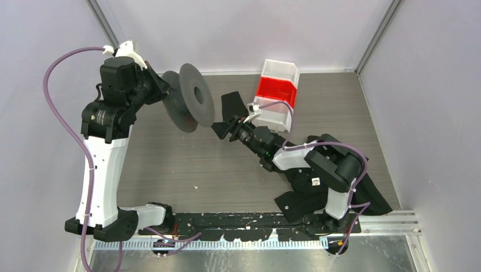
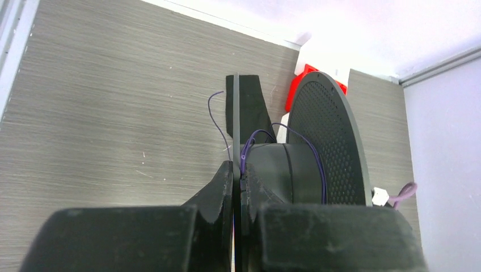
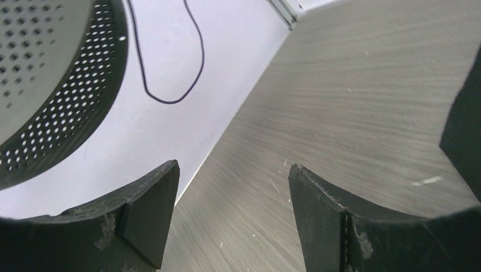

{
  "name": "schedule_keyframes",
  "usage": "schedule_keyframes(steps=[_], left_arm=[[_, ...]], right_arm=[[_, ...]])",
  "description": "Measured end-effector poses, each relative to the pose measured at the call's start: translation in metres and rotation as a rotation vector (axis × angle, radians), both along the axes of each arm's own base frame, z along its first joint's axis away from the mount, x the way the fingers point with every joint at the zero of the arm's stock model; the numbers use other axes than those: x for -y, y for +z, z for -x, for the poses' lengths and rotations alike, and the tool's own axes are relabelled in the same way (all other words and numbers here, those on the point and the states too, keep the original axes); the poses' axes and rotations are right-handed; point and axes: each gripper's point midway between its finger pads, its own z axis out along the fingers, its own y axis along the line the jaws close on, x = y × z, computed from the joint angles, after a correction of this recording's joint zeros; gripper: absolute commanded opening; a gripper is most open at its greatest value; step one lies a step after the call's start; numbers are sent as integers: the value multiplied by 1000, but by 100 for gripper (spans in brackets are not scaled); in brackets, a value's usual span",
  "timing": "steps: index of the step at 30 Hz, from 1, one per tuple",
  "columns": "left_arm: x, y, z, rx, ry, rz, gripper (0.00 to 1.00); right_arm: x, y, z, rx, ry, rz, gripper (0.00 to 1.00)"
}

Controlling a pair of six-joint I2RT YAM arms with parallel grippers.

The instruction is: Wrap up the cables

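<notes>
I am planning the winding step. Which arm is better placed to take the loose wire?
The right, I think. The right pincer is open and empty beside the reel, with the loose wire in its view. The left pincer is shut on the reel, so it is occupied.

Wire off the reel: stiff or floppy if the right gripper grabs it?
Probably floppy: the wire curls in a loose loop beside the reel. Likely very light, being far thinner than a finger of the right gripper. It may slip from a pinch.
</notes>
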Motion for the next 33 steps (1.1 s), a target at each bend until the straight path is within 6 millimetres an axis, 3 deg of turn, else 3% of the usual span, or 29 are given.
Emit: schedule_keyframes(steps=[12, 27, 30, 33], left_arm=[[-4, 8, -4, 3, 67, 56, 0], [-3, 5, -6, -7, 71, 64, 0], [-3, 5, -6, -7, 71, 66, 0], [-3, 6, -7, -8, 74, 73, 0]], right_arm=[[-10, 46, 3, 271, -60, -65, 74], [-25, 55, -17, 301, -103, -99, 66], [-28, 59, -20, 310, -107, -114, 58], [-31, 59, -23, 310, -109, -120, 28]])
